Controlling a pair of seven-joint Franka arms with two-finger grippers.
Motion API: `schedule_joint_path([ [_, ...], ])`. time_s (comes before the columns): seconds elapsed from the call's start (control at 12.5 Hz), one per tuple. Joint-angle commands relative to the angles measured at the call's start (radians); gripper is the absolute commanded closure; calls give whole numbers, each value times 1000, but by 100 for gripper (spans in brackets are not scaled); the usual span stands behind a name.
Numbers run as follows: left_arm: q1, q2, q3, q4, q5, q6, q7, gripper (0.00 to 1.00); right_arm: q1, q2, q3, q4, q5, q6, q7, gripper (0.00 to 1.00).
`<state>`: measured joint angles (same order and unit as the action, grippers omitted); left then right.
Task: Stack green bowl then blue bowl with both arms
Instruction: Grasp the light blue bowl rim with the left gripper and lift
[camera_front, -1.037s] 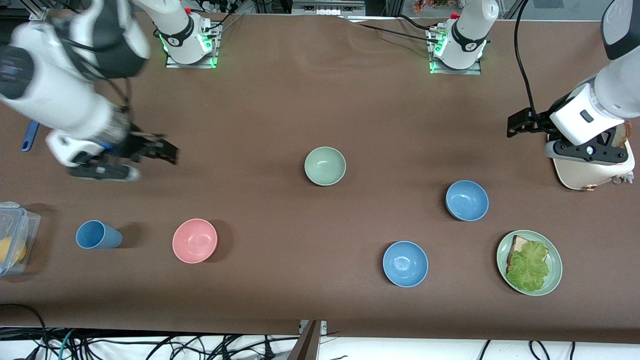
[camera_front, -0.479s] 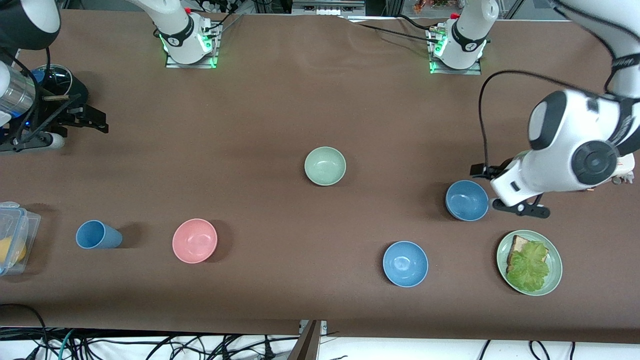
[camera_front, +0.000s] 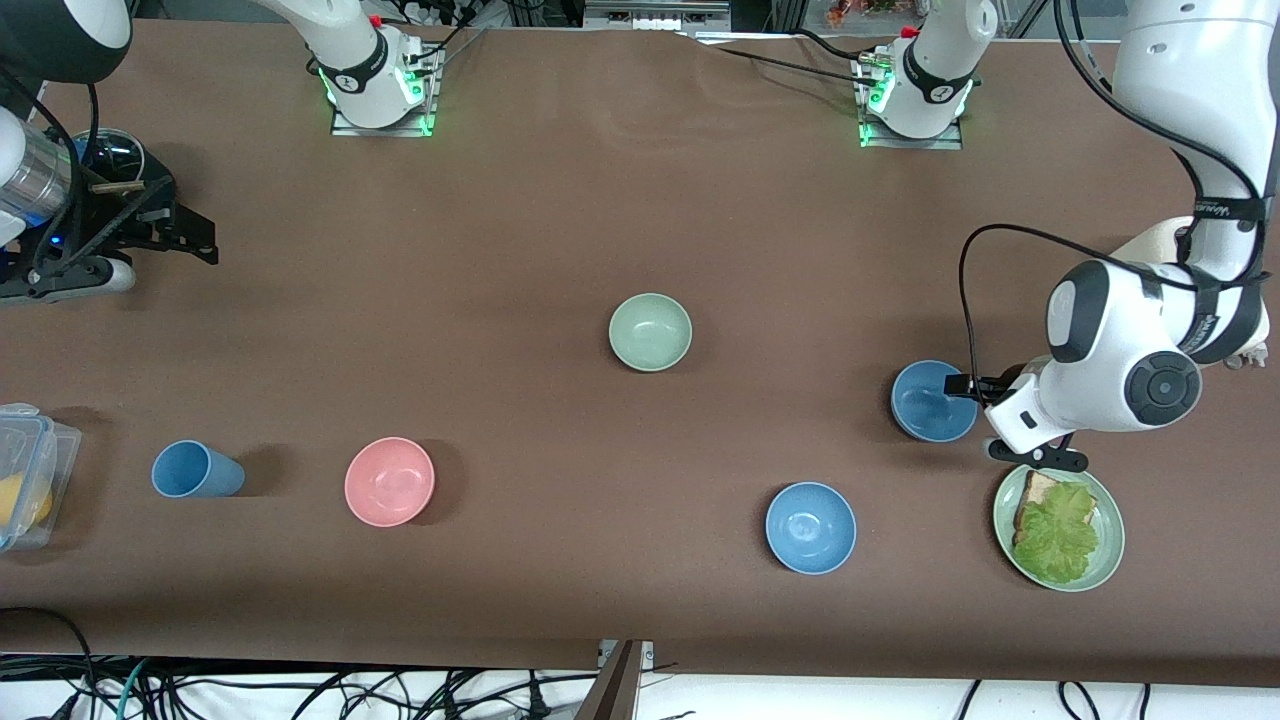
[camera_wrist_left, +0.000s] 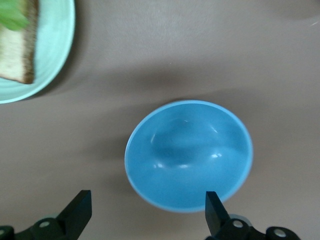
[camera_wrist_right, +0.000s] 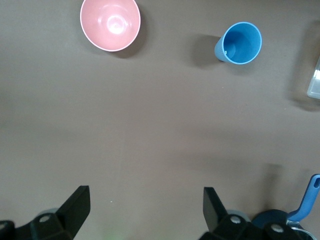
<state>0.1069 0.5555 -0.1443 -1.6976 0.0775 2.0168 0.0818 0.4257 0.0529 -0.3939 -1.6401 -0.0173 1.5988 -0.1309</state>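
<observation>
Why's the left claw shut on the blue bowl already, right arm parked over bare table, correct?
Not quite: the left claw is open, not shut, at the blue bowl, as the left wrist view shows. The right claw does wait over bare table.
</observation>
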Motion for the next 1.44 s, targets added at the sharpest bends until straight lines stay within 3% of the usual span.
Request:
schedule_joint_path([
  [0.0, 22, -17, -4, -169, 18, 215, 71, 0, 5, -7, 7, 19, -1, -42, 7, 0],
  [0.08, 22, -8, -3, -165, 18, 221, 76, 0, 5, -7, 9, 20, 0, -34, 7, 0],
  [0.16, 22, -3, 12, -160, 18, 227, 84, 9, 5, -10, 12, 19, 8, -33, 7, 0],
  [0.24, 20, 4, 15, -158, 16, 226, 81, 44, 5, -11, 13, 17, 19, -31, 7, 0],
  [0.32, 23, 10, 15, -160, 16, 221, 90, 73, 1, -13, 18, 16, 31, -30, 5, 0],
  [0.4, 28, 11, 14, -160, 16, 217, 123, 100, -36, -15, 65, 16, 31, -31, 7, 0],
  [0.56, 51, 12, 14, -152, -4, 214, 144, 100, -253, -15, 285, 17, 31, -31, 7, 0],
  [0.64, 50, 12, 14, -152, -4, 214, 139, 100, -331, -15, 365, 17, 31, -31, 7, 0],
  [0.72, 48, 11, 12, -143, -4, 211, 138, 100, -370, -15, 392, 16, 33, -30, 7, 0],
  [1.04, 36, 0, -7, -80, -31, 102, 87, 100, -372, -15, 392, 20, 34, -29, 7, 0],
  [1.36, -9, -22, -127, 41, -84, -131, -138, 100, -372, -13, 392, 22, 34, -23, 7, 0],
])
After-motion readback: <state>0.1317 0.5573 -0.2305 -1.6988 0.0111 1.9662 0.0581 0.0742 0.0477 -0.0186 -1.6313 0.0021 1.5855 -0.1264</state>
